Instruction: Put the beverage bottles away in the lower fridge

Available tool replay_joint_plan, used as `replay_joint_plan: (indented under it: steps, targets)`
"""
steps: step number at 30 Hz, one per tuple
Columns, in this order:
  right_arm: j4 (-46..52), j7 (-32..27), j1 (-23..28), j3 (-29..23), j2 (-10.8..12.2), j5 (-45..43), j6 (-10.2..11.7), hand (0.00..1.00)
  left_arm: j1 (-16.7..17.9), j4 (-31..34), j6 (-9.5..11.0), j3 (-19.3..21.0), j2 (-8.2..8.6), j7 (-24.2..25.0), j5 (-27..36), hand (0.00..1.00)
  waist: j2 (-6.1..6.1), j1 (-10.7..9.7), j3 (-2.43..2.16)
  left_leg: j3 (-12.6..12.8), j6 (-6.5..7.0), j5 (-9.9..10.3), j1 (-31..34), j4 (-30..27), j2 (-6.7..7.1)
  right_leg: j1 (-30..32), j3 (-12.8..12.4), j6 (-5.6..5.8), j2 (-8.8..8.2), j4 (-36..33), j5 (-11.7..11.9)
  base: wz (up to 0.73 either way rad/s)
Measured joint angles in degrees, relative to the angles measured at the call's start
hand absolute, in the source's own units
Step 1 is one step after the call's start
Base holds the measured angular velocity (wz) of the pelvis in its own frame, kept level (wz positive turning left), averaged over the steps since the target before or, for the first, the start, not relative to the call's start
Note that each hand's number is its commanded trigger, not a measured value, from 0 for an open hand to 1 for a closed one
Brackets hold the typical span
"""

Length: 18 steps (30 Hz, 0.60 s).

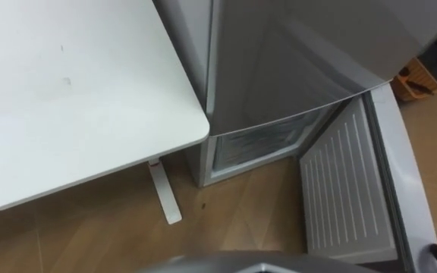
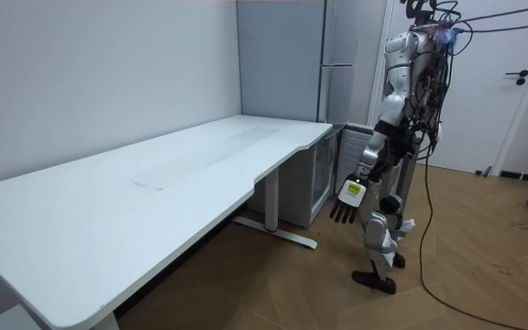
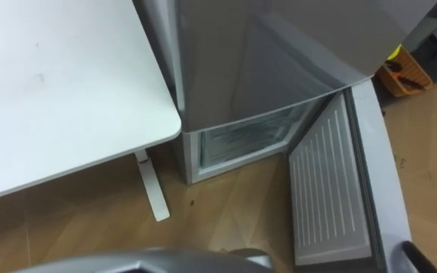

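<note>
Robot stands facing fridge (image 1: pixel 279 68), surface (image 1: pixel 67 91) on its left. Lower door (image 1: pixel 340 189) swung wide, likely so compartment (image 1: pixel 256 144) is ready for loading. Left hand (image 2: pixel 346 203) hangs at side, fingers slack, carrying nothing. Where drinks are: cannot tell.

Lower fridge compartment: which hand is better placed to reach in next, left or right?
Left, probably. The open grey fridge door with its ribbed white lining stands on the robot's right of the lower fridge compartment, crowding that arm. The left hand hangs open and free toward the white table.
</note>
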State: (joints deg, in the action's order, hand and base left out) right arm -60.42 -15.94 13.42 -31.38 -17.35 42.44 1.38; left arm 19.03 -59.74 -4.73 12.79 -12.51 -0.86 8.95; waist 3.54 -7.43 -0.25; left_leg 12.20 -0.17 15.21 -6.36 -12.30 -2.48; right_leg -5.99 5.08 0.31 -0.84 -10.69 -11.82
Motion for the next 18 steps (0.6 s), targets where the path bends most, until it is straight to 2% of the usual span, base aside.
replay_joint_plan:
  steps: [6, 9, 12, 15, 18]
  targets:
    - [0.8, 2.84, 0.85, 3.21, 0.92, -0.2, 1.74, 0.0, -1.45, -0.72, -0.27, -2.49, 0.2, -0.13, -1.06, 0.0, -0.1, 0.27, 0.0, -0.02, 0.04, 0.03, 0.22, -0.1, -0.06, 0.15, -0.25, -0.09, 0.11, 0.18, 0.49, -0.09]
    - [2.05, 4.55, 0.94, 3.23, 2.34, -0.28, 1.86, 0.0, -2.61, -2.19, -0.16, -3.0, 0.36, -0.12, -1.12, 0.0, -0.23, 0.26, 0.04, 0.06, 0.12, 0.07, 0.25, -0.05, -0.13, 0.45, -0.48, -0.13, 0.23, 0.18, 0.89, -0.11]
    - [2.77, 6.25, 0.94, 4.06, 3.62, -0.48, 2.93, 0.0, -2.66, -2.6, -0.07, -3.85, 0.24, -0.27, -1.13, 0.0, -0.65, 0.29, 0.1, -0.02, 0.24, 0.14, 0.31, -0.11, -0.39, 0.71, -0.44, -0.11, 0.33, 0.05, 1.33, -0.12]
    - [3.9, 8.82, 0.94, 8.81, 3.98, -0.53, 4.35, 0.0, -2.86, -3.9, 0.0, -6.82, 0.37, -1.03, -1.14, 0.0, -1.53, 0.78, 0.12, 0.05, 0.44, 0.25, 0.78, -0.46, -0.8, 1.39, -0.15, -0.1, 0.71, 0.11, 2.56, -0.21]
    - [5.12, 11.18, 0.93, 12.41, 4.42, -2.09, 4.88, 0.0, -3.18, -4.4, 0.03, -8.79, 0.47, -1.23, -1.17, 0.0, -1.64, 1.56, 0.13, 0.03, 0.59, 0.38, 0.8, -0.55, -0.86, 1.61, -0.38, -0.23, 0.88, 0.11, 2.97, -0.14]
